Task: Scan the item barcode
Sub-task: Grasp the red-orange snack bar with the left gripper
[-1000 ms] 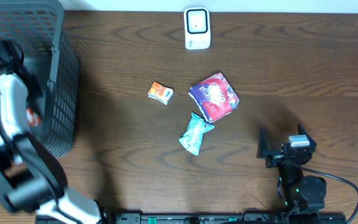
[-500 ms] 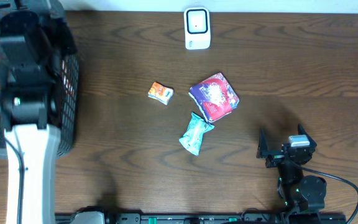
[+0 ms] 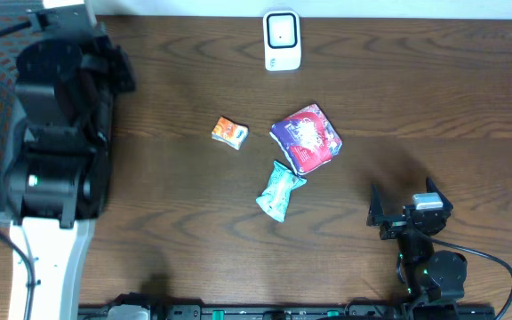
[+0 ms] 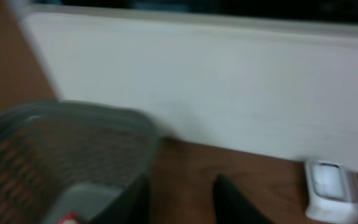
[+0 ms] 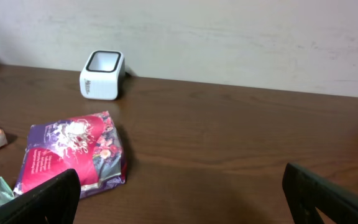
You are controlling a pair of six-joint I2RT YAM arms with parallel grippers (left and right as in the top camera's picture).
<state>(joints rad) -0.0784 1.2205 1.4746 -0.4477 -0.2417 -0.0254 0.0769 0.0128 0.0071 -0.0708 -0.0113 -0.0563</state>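
1. The purple packet (image 3: 306, 137) and the teal packet (image 3: 279, 190) lie very near each other around the middle of the counter (image 3: 434, 98), maybe touching at one corner. A claw coming down on one could push or drag the other.
2. All the packets look soft and flat, so the fingers may slide off or pinch only the wrapper. No barcode can be seen from above, so a packet may be shown to the scanner (image 3: 282, 40) with the wrong side.
3. The orange packet (image 3: 230, 132) lies alone, to the left of the other two. The scanner stands at the middle of the far edge, well apart from all three.
4. The left claw (image 4: 182, 180) is above the basket (image 4: 92, 115) at the left edge. Its view is blurred, but the fingers stand partly apart with bare counter between them, and I see nothing held.
5. The right claw (image 5: 180, 180) waits near the near right corner, spread wide, empty and touching nothing.
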